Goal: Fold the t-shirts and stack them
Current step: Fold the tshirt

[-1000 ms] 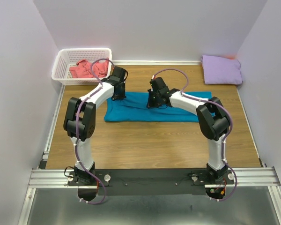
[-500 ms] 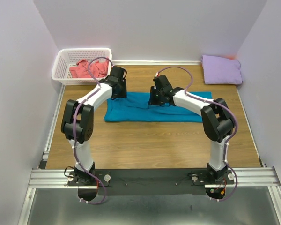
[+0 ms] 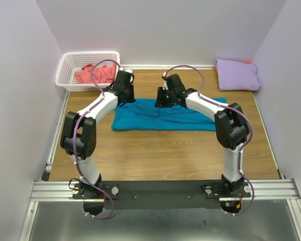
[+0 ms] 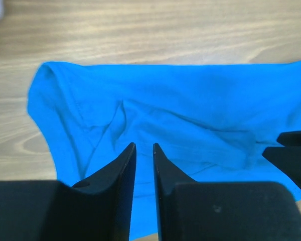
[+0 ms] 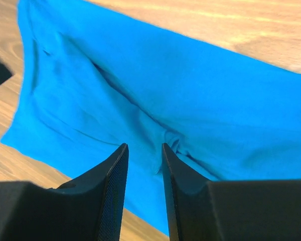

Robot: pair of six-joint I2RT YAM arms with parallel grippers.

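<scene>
The teal-blue t-shirt (image 3: 165, 115) lies folded into a long band across the middle of the table, creased near its back edge (image 4: 190, 125) (image 5: 200, 100). My left gripper (image 3: 126, 96) (image 4: 143, 146) hovers over the band's left end, its jaws a narrow slit apart with nothing between them. Just above the band's back edge near the middle, my right gripper (image 3: 162, 99) (image 5: 144, 146) stands open and empty. The coral-pink t-shirt (image 3: 94, 74) is bunched in the basket. The pale lavender t-shirt (image 3: 237, 74) lies folded at the back right corner.
A white lattice basket (image 3: 65, 70) stands at the back left against the wall. Walls close the table in on three sides. Bare wood (image 3: 160, 155) stretches between the teal band and the arm bases.
Both grippers have opened off the teal shirt and drawn back toward the far side; the left jaws widened, then narrowed again. The shirt lies still.
</scene>
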